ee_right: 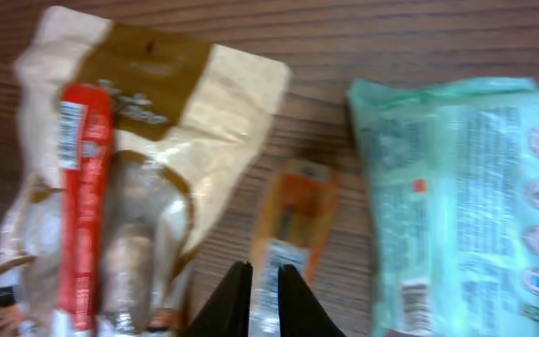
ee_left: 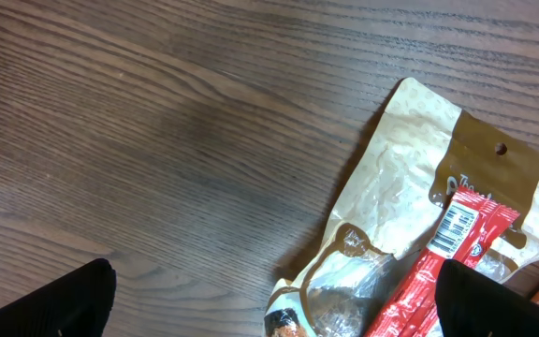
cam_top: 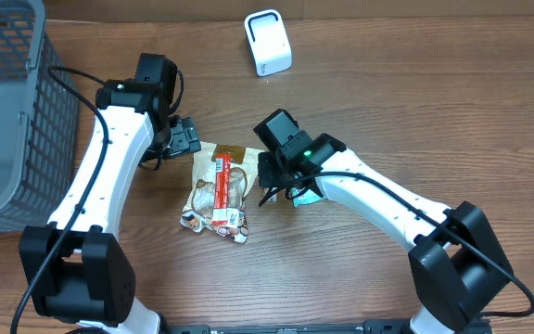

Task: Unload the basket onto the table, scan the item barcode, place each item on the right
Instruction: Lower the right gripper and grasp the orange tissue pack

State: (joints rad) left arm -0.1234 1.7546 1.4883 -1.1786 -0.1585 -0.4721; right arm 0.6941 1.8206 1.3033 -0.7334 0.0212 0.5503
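Grey mesh basket far left; left pincer released, right pincer nearly clenched over orange sachet.

A grey plastic mesh basket stands at the far left, its left side cut off by the picture's edge, with a smooth grey inner floor. It rests on a brown wood-grain counter, whose grain runs left to right in the overhead view.
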